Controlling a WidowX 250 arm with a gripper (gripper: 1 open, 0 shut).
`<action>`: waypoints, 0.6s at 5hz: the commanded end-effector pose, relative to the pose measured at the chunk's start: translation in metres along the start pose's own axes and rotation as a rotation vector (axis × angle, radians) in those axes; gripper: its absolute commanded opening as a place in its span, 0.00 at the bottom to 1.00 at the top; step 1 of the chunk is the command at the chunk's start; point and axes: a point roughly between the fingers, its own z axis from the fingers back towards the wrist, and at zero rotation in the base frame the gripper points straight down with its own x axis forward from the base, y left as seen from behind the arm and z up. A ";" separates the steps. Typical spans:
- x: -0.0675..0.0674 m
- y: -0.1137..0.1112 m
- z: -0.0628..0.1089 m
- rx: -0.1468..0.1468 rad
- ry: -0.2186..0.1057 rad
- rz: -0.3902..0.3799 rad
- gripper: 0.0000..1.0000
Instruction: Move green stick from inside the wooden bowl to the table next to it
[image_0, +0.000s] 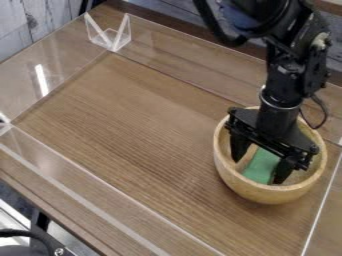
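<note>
Gripper (270, 157): black fingers spread wide, pointing down into the wooden bowl (235, 176), straddling the green stick (265, 165); contact apparently none, though tips are hard to resolve. Stick: inside bowl, upper end hidden behind gripper. Bowl: on table (120, 110), near right acrylic wall. Arm top cut off by frame edge.

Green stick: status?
Gripper open, down inside wooden bowl, straddling the green stick. Stick not gripped, leaning in bowl. Table beside bowl unobstructed.
</note>
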 end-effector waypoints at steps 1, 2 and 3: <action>0.003 -0.002 0.004 0.001 -0.022 -0.004 1.00; 0.002 -0.002 0.001 0.003 -0.019 -0.005 1.00; 0.001 -0.002 -0.001 0.004 -0.017 -0.004 0.00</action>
